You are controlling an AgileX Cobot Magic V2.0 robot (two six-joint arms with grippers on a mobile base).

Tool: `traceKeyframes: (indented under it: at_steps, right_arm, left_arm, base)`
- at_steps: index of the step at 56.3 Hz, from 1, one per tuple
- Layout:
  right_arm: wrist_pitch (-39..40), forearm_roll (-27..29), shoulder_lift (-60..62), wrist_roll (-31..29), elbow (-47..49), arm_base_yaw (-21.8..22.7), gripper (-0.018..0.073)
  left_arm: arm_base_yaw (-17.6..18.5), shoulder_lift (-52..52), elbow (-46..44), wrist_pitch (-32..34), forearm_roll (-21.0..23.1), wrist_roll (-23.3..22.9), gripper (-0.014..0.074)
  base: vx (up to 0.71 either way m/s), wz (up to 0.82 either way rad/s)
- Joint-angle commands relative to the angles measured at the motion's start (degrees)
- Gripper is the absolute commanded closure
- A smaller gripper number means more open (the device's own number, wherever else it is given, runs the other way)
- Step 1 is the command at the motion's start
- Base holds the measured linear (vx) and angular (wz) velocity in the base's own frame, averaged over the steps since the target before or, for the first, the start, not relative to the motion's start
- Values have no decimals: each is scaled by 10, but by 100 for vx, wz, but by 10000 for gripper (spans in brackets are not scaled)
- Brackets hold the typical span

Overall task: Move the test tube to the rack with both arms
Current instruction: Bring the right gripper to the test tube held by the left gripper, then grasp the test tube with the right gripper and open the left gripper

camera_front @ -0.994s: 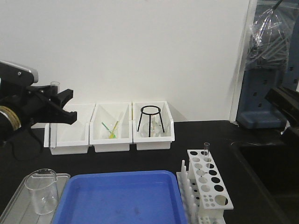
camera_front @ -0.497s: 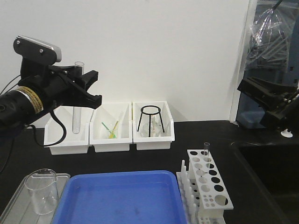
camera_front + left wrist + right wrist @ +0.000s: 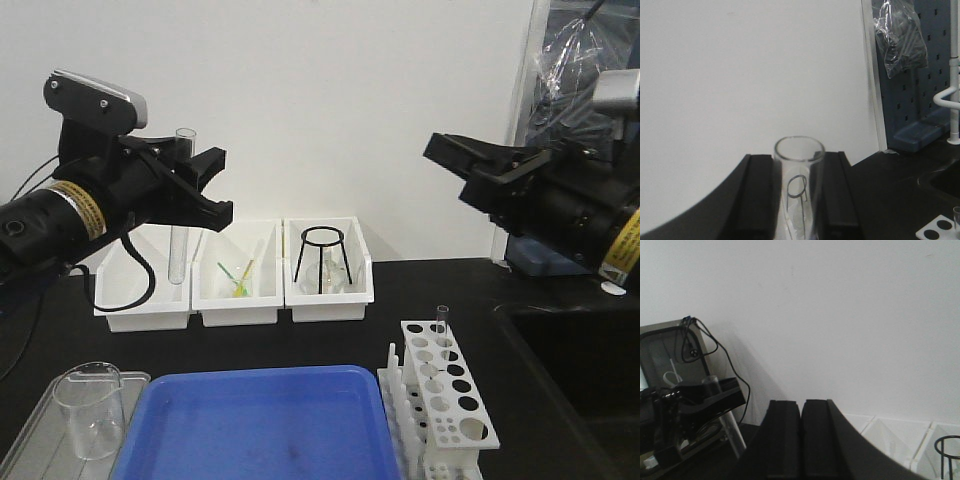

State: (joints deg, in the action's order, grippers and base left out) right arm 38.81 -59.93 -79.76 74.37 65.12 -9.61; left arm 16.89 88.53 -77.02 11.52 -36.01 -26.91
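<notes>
High above the leftmost of the white bins, the test tube hangs upright with its open rim on top, pinched near that rim by the left gripper. The left wrist view shows the glass squeezed between the two black pads, so this pincer is narrow and holding the tube. The rack stands well apart from it, low on the black counter to the right of the blue tray, with a second tube already in a far hole.

The right gripper faces the left one at about the same height, still well apart. Its own camera shows the fingers pressed together with only a seam between them, holding nothing.

The step looks like a mid-air handover. To do it well, the right jaws should open before closing in and should take the bare glass below the left pads. The tube should stay upright, and the left should let go only once the right has it firmly, since thin glass will slip or crack.

Half a second ago the left arm and tube sat a little further left and lower, and the right arm was only at the frame's right edge; it has since swung far inward
</notes>
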Motion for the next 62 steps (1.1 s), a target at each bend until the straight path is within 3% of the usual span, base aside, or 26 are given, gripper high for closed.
traceKeyframes:
  at_steps: [1,7,17,26,40,62]
  right_arm:
    - [-11,11,6,-13,31,-16,506]
    - [-30,13,-13,-12,38,-27,459]
    - [23,13,-49,-10,41,-27,323]
    - [67,12,-73,-11,41,-27,213]
    - [131,-17,-97,-12,42,-28,195]
    - [127,-49,-141,-43,108,-112,195]
  left_arm:
    - [1,-26,-22,38,9,-4,603]
    - [9,-26,-22,36,9,-4,603]
    - [33,-26,-22,37,6,-3,603]
    - [48,-26,-22,37,-36,-4,603]
    - [48,-26,-22,40,-35,-24,603]
    - [66,-26,-22,51,-36,-46,603]
  base:
    - [0,0]
    - [0,0]
    - [0,0]
    - [0,0]
    - [0,0]
    - [0,0]
